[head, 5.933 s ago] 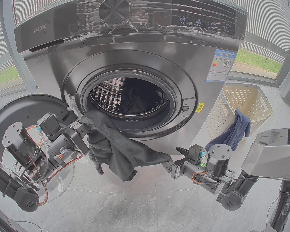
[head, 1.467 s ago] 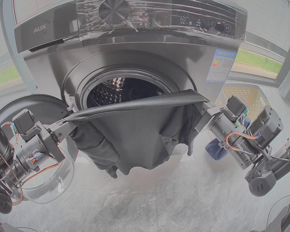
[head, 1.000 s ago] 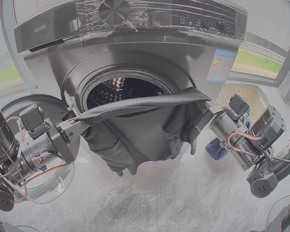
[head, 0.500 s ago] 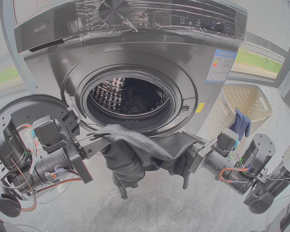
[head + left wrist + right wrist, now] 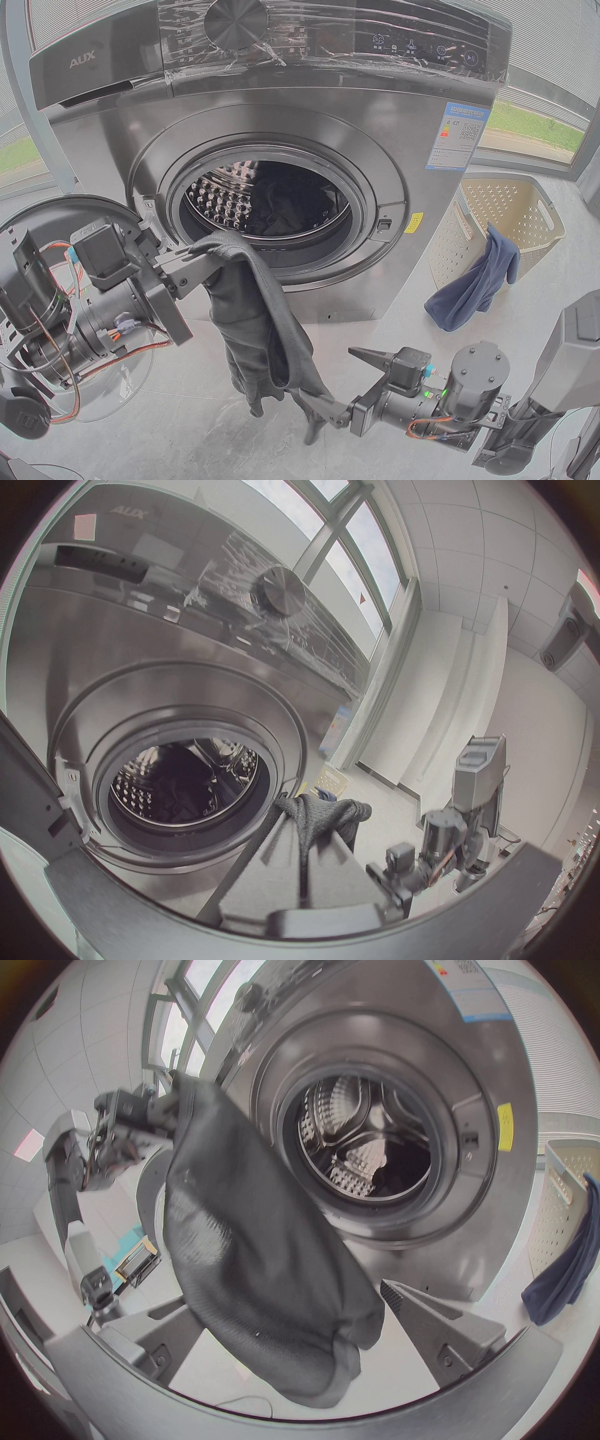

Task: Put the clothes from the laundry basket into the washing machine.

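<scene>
A dark grey garment (image 5: 256, 325) hangs in front of the washing machine (image 5: 375, 125), below the rim of its open drum (image 5: 269, 200). My left gripper (image 5: 203, 257) is shut on the garment's top edge, just left of the drum's lower rim. In the left wrist view the cloth (image 5: 319, 814) bunches over my gripper's tips (image 5: 303, 830). My right gripper (image 5: 328, 374) is in the air in front of the machine, jaws wide open. The garment's lower end (image 5: 250, 1260) lies against one of its fingers (image 5: 144, 1335). Dark clothes (image 5: 294, 200) lie inside the drum.
The machine's round door (image 5: 56, 219) stands open at the left, behind my left arm. A beige laundry basket (image 5: 537, 206) stands upright right of the machine, with a blue garment (image 5: 481, 281) spilling from it onto the grey floor.
My right gripper has opened, let go of the garment's end and moved slightly up and back from the machine. The garment now hangs from my left gripper, which rose slightly toward the drum.
</scene>
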Controlling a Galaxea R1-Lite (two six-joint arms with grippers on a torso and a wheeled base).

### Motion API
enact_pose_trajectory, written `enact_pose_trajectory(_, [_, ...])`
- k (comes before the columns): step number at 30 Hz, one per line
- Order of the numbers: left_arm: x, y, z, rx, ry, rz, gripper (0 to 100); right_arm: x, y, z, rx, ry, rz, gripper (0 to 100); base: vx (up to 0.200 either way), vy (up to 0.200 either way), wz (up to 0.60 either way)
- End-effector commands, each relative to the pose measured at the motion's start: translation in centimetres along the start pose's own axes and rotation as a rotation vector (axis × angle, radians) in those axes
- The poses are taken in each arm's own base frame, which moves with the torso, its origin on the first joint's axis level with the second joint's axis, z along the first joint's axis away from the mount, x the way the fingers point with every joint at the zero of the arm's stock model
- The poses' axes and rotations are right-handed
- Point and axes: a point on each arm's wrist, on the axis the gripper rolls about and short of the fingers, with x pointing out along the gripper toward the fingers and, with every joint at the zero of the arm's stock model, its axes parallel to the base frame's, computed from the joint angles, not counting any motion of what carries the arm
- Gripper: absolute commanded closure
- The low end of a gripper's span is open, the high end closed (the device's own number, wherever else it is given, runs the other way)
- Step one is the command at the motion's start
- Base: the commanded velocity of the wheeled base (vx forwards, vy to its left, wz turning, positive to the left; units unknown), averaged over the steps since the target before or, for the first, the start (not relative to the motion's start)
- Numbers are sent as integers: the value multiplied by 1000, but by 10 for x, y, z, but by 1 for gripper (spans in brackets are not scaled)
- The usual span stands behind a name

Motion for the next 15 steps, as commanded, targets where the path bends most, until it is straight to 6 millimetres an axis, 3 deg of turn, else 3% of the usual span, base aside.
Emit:
enact_pose_trajectory(1, [4,2,4,1,-29,8,100,0,6,-27,-11,111,18,0,0,0,0])
enact_pose_trajectory(9, [3,1,11,11,-75,19,100,-2,3,-32,-11,134,8,0,0,0,0])
enact_pose_trajectory(12, [3,0,11,9,-75,16,100,8,-4,-30,-10,111,-16,0,0,0,0])
enact_pose_trajectory(15, [1,-2,11,7,-73,11,100,33,-12,-26,-4,47,-42,0,0,0,0])
